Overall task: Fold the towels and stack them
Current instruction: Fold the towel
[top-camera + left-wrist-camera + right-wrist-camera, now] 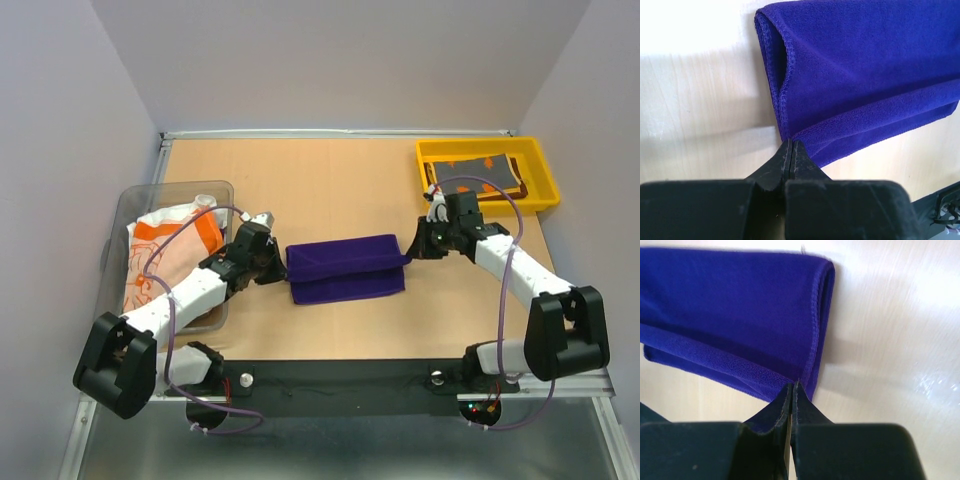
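Step in hand: folding the purple towel [346, 268], which lies mid-table, doubled lengthwise. Left gripper [791, 145] has its fingers pressed together at the towel's left end; right gripper [792, 386] likewise at the right end. Whether either pinches a hem cannot be told. Next move likely calls for carrying both ends evenly. The cloth is soft pile with stitched edges. Farther off, a clear bin [120, 215] holds an orange-and-white towel [172, 245]; a yellow tray [540, 170] holds folded ones.
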You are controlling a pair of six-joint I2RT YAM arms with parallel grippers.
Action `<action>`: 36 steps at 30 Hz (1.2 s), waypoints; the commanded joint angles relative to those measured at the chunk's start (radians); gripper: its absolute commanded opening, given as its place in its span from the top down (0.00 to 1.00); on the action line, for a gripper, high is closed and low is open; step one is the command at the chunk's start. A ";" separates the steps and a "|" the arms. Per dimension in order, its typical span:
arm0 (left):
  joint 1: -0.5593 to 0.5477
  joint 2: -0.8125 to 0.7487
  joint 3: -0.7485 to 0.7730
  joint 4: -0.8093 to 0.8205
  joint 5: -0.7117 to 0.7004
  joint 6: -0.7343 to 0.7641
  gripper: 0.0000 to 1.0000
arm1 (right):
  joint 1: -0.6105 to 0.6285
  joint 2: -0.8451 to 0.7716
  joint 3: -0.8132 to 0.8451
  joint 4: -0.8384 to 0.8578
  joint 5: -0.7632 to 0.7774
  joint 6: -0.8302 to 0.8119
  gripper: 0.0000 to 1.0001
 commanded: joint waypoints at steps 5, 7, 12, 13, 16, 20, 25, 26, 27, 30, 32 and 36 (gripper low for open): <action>-0.025 0.048 -0.053 0.021 -0.009 -0.015 0.98 | -0.004 0.084 -0.054 -0.020 -0.010 0.047 0.96; -0.042 0.046 -0.069 0.025 -0.014 -0.024 0.98 | -0.004 0.087 -0.065 -0.020 -0.011 0.053 0.96; -0.054 -0.020 -0.099 0.032 -0.012 -0.058 0.98 | -0.004 0.058 -0.082 -0.020 -0.008 0.065 0.96; -0.057 -0.029 -0.102 0.027 -0.005 -0.060 0.97 | -0.004 0.055 -0.086 -0.020 -0.010 0.069 0.95; -0.071 -0.067 -0.115 0.007 0.018 -0.072 0.85 | -0.004 0.031 -0.108 -0.020 -0.023 0.079 0.79; -0.101 -0.199 -0.145 -0.028 0.049 -0.121 0.58 | -0.004 -0.064 -0.135 -0.040 -0.065 0.092 0.54; -0.131 -0.392 -0.110 -0.076 0.055 -0.164 0.36 | 0.024 -0.202 -0.076 -0.091 -0.094 0.084 0.48; -0.132 -0.423 -0.081 -0.091 0.029 -0.165 0.35 | 0.034 -0.210 -0.033 -0.097 -0.086 0.085 0.48; -0.132 -0.423 -0.063 -0.096 0.017 -0.164 0.34 | 0.060 -0.206 -0.010 -0.105 -0.085 0.085 0.48; -0.132 -0.347 -0.001 -0.079 -0.026 -0.124 0.34 | 0.110 -0.144 0.050 -0.099 -0.047 0.087 0.48; -0.134 -0.273 0.032 -0.045 -0.023 -0.086 0.35 | 0.171 -0.092 0.093 -0.086 -0.014 0.095 0.48; -0.152 -0.057 0.102 0.008 -0.066 -0.063 0.44 | 0.234 0.012 0.077 0.004 0.039 0.136 0.50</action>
